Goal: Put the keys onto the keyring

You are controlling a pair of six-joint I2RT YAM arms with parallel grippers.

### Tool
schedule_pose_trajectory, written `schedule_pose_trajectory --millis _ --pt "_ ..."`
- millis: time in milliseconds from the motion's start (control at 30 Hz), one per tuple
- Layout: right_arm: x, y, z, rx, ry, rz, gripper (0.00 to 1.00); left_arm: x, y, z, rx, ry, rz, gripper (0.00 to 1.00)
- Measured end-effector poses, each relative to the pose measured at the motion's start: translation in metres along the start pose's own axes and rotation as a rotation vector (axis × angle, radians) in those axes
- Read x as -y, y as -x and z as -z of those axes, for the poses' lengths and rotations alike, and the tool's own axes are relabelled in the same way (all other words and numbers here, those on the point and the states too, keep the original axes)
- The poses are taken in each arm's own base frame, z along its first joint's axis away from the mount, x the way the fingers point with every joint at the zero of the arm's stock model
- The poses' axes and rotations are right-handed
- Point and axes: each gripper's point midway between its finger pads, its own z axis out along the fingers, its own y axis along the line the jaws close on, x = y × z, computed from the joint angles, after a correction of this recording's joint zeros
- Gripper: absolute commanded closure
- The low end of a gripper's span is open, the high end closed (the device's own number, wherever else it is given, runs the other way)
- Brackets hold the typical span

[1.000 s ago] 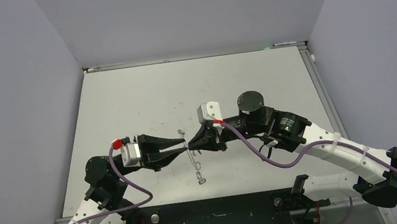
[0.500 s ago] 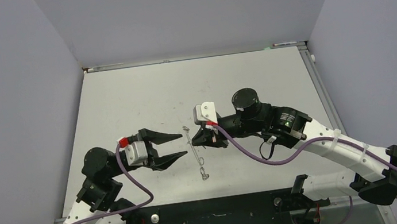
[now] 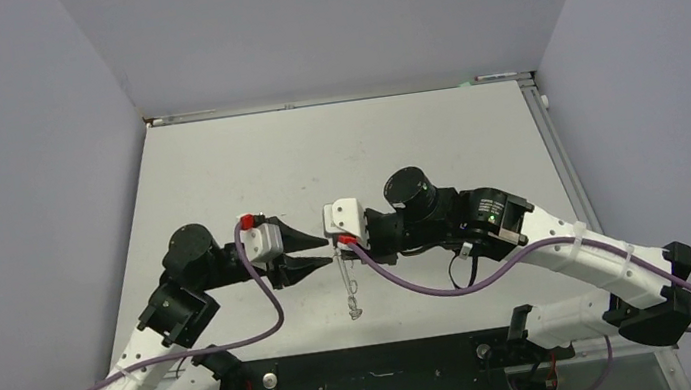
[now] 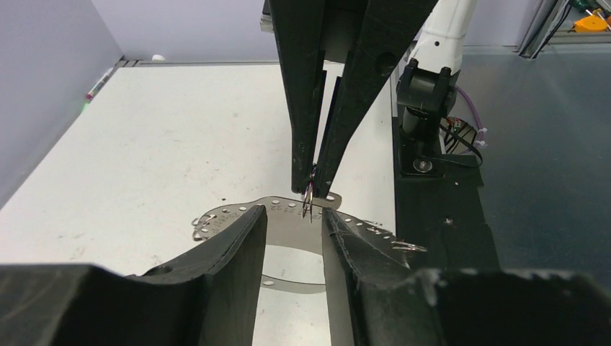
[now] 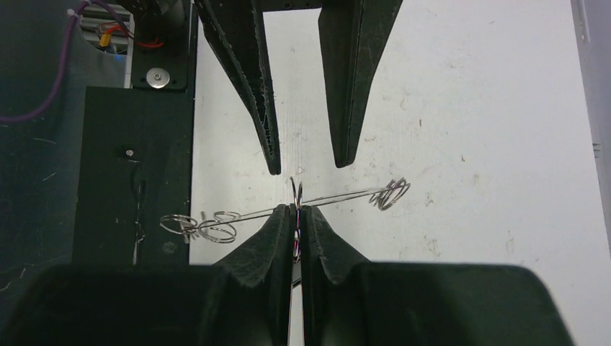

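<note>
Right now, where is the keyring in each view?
Top external: the keyring runs mid-table from the right gripper toward the bases.
Left wrist: pale arc low centre, partly behind the left gripper.
Right wrist: thin wire across mid-frame.
Shared landmark: the right gripper's shut tips pinching it.

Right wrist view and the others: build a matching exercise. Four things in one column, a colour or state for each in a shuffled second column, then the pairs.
Things:
1. left claw
2. right claw
3. keyring
4. table

Colours or states:
A. shut, pinching thin wire
B. white and scuffed
C. open, fingers apart
D. silver, held at its rim

Pairs: 1-C, 2-A, 3-D, 4-B
</note>
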Motion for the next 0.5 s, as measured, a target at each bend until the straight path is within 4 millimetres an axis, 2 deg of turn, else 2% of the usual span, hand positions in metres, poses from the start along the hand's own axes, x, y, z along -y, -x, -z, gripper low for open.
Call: schedule_pose_trajectory --millis 333,500 --pt "-0.0034 -0.0025 -0.0016 -0.015 0.006 0.002 0.95 0.0043 -0.0064 -0.0043 -0.017 -0.042 0.044 0.72" --pt "-0.0032 -0.0021 -0.0017 -0.013 0.005 0.002 0.95 0.0079 -0.0059 -0.0070 -0.011 -0.071 0.070 0.79"
